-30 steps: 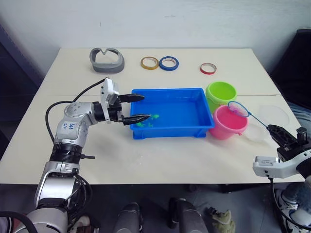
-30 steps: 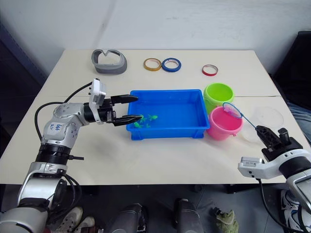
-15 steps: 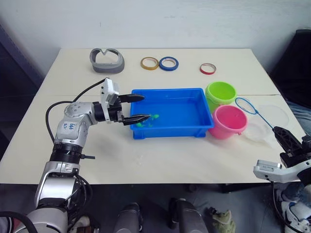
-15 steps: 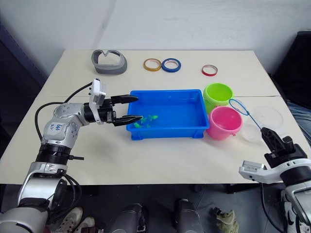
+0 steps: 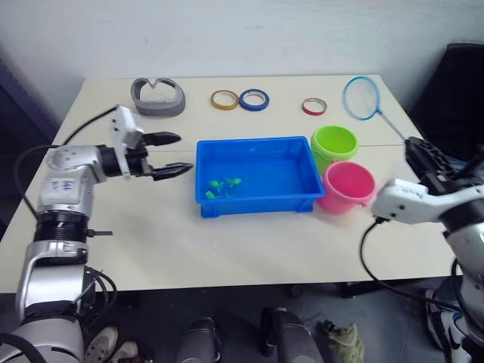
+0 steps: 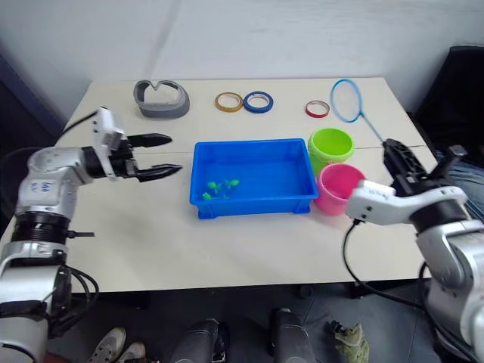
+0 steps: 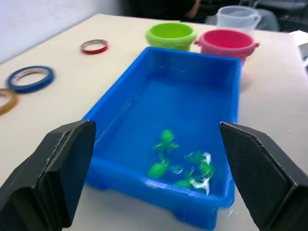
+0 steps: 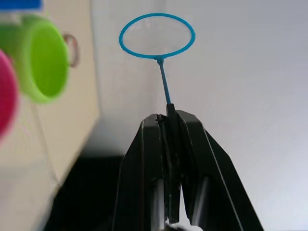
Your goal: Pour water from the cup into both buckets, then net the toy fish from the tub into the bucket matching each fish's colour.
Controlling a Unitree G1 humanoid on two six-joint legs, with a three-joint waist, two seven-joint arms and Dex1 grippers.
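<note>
The right hand (image 8: 169, 118) is clamped tight on the thin handle of the net (image 5: 361, 97), so the hoop stands out ahead of its fingers, raised in the air above the far right part of the desk (image 5: 227, 249). Held that way the hoop is clear of every rim, which looks like a carrying pose between the buckets and the tub, not a scooping one.

The green bucket (image 5: 334, 144) and the pink bucket (image 5: 345, 186) sit touching, just inboard of that hand, against the near end of the blue tub (image 5: 255, 204). That keeps the trip from tub to bucket short for the net.

The left hand (image 5: 171, 155) is spread wide and holds nothing. It hovers just outside the tub's other end, fingers pointing at it, likely ready to steady the tub while the net works.

The toy fish (image 7: 180, 168) in sight are green ones, bunched in the tub corner nearest the left hand; they belong in the green bucket. The clear cup (image 7: 237, 18) stands beyond the pink bucket as seen from the left hand, set aside.

Three tape rings (image 5: 253, 99) and a grey holder (image 5: 156, 97) lie along the far edge.
</note>
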